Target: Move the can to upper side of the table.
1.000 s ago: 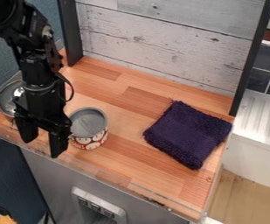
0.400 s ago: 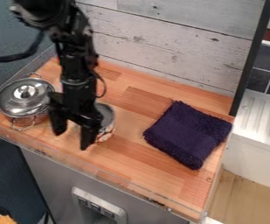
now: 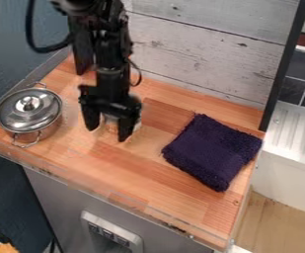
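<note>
Gripper [image 3: 107,134] over wooden table [image 3: 148,183], fingers wide apart, can [image 3: 110,123] mostly hidden behind it (lidded pot [image 3: 28,111] at view's left), purple cloth [image 3: 212,150] at right

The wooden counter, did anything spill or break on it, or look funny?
Nothing looks wrong that I can see. The silver pot has its lid on, the dark purple cloth lies flat, and no spill shows on the wood. The gripper partly hides the can, so I can't check it all.
</note>
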Controlling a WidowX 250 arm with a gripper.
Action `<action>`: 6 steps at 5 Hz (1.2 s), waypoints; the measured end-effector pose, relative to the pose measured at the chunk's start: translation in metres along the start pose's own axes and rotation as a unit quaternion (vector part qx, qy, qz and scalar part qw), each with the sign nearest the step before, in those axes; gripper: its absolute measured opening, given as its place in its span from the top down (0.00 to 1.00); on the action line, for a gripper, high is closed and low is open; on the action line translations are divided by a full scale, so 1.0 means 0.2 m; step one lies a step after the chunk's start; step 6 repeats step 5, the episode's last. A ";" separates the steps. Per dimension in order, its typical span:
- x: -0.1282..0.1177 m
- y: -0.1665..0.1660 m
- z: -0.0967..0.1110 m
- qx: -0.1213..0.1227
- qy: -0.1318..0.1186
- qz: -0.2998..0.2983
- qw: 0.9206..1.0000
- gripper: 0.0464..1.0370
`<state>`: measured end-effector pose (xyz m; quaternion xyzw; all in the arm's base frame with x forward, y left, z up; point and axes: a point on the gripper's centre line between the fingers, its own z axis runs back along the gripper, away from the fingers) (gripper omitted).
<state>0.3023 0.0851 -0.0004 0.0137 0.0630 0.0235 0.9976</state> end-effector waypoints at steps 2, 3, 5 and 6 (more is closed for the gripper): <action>0.20 0.05 0.02 0.001 -0.010 0.022 1.000 0.04; 0.17 0.06 -0.01 0.010 -0.001 0.015 1.000 0.04; 0.03 0.10 0.27 0.024 -0.070 0.012 0.997 0.04; 0.03 0.10 0.27 0.024 -0.070 0.012 0.997 0.04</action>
